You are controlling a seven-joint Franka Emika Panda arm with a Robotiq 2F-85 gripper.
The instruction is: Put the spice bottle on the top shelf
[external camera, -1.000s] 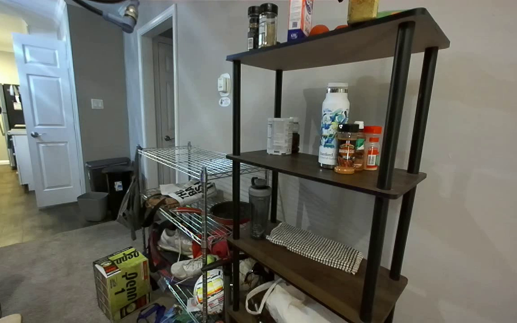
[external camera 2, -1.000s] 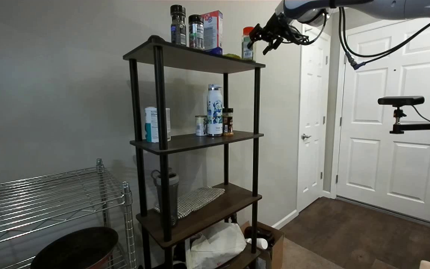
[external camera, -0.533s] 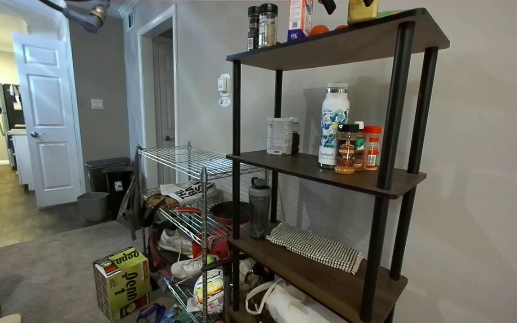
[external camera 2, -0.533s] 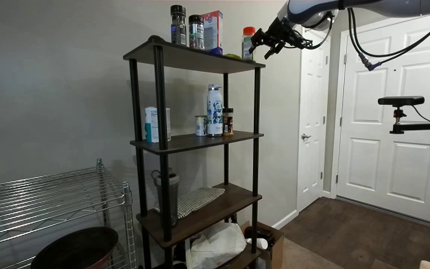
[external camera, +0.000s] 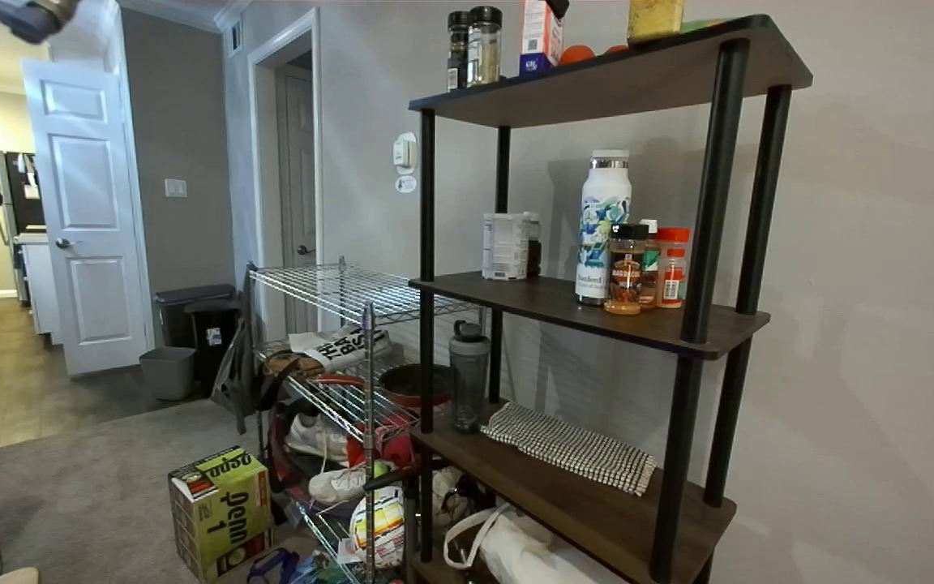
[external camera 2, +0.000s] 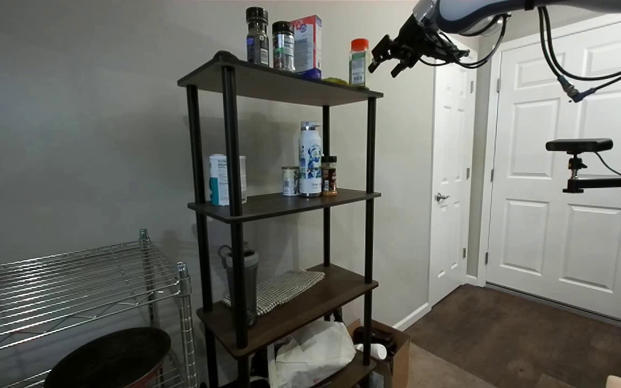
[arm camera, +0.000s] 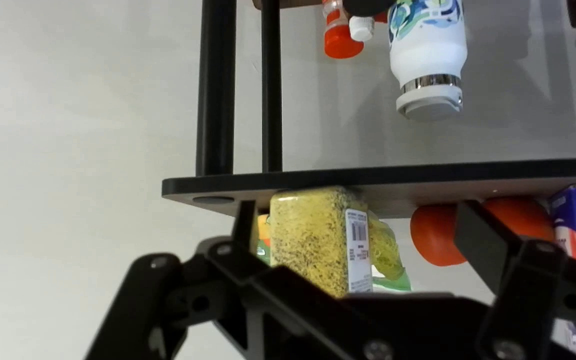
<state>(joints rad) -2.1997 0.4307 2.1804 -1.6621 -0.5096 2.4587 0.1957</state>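
Note:
The spice bottle stands upright on the top shelf near one end. It is yellowish with dark specks in the wrist view, and shows in both exterior views, with a red cap in one of them. The top shelf is the highest dark brown board; its edge crosses the upside-down wrist view. My gripper is open and empty, just off the shelf's end and apart from the bottle. In the wrist view the bottle lies between the spread fingers, beyond them. A dark fingertip shows at the top edge of an exterior view.
The top shelf also bears two black-capped jars, a red-and-white box, red-orange round items and a yellow-green bag. A tall white bottle and other containers stand one board lower. Black posts carry the boards.
My open gripper has drawn back from the spice bottle and shelf; a gap now shows between them. The arm has moved away with it. The bottle has stayed in place.

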